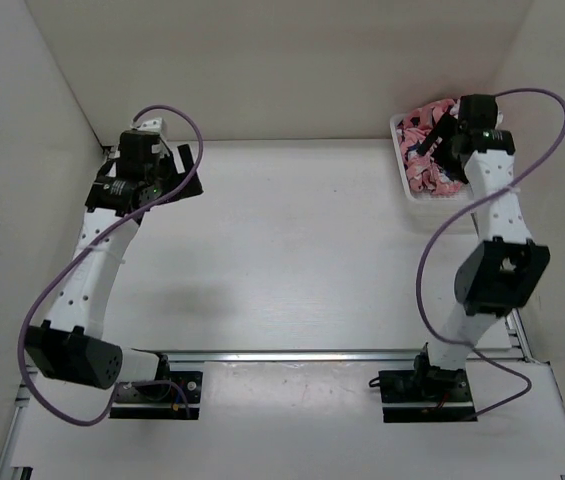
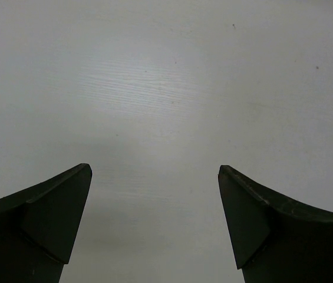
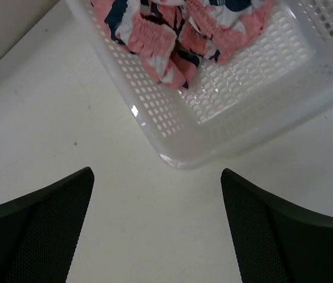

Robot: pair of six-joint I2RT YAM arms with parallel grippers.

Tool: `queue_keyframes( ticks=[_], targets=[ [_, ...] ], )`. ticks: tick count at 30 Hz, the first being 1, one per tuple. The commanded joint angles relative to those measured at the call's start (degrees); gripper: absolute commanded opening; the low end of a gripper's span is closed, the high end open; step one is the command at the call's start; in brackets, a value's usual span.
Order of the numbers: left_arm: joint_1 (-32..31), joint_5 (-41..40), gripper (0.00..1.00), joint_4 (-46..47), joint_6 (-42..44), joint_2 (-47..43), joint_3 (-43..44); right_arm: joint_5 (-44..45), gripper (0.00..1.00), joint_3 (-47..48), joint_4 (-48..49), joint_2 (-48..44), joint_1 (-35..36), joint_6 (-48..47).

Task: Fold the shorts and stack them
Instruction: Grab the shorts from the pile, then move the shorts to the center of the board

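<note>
The salmon-pink shorts (image 1: 424,150) with navy-and-white shapes lie crumpled in a white mesh basket (image 1: 414,190) at the back right of the table. In the right wrist view the shorts (image 3: 172,35) bunch in the basket (image 3: 237,118), gathered waistband showing. My right gripper (image 1: 442,142) hovers at the basket's near corner, open and empty; in its own view the right gripper (image 3: 156,174) has its jaws wide apart over bare table just short of the basket. My left gripper (image 1: 192,172) is open and empty over the back left of the table, and its own view (image 2: 154,168) shows only tabletop.
White walls close in the table (image 1: 292,250) at the back and both sides. A metal rail (image 1: 312,355) runs across the front by the arm bases. Purple cables loop from both arms.
</note>
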Motion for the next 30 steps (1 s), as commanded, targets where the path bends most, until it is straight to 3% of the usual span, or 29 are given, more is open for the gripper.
queue_keyframes(
  ticks=[1,7,10,13,14,16,22,26,30],
  targets=[
    [0.04,1.37,1.00,0.67,0.02,1.33,3.19,-3.72,0.94,12.91,-0.42,11.96,-1.65,-1.99],
    [0.04,-0.74,1.00,0.67,1.25,4.50,5.56,-5.82,0.90,28.95,-1.13,30.51,-4.72,0.55],
    [0.04,-0.74,1.00,0.67,1.86,6.16,6.27,-6.62,0.78,34.40,-1.13,36.32,-5.26,3.36],
    [0.04,-1.88,1.00,-0.64,2.39,7.75,7.49,-6.09,0.40,35.64,1.32,37.03,-5.26,4.07],
    [0.04,-1.88,1.00,-0.65,3.00,7.75,7.50,-6.09,0.17,34.86,2.12,35.82,-5.26,4.08],
    [0.04,-1.88,1.00,-0.65,3.01,7.75,7.50,-6.17,0.01,33.10,4.22,31.34,-5.26,4.08],
    [4.43,13.13,1.00,-1.18,3.01,8.28,6.98,-15.66,0.01,35.90,5.11,19.04,-2.89,0.83],
    [6.54,15.26,1.00,-1.18,0.91,6.88,3.03,-22.87,0.01,42.57,7.48,10.60,5.52,-3.83],
    [7.07,20.25,1.00,-1.18,-1.03,7.04,-0.13,-31.39,0.01,47.25,12.81,6.37,14.06,-2.70]
  ],
)
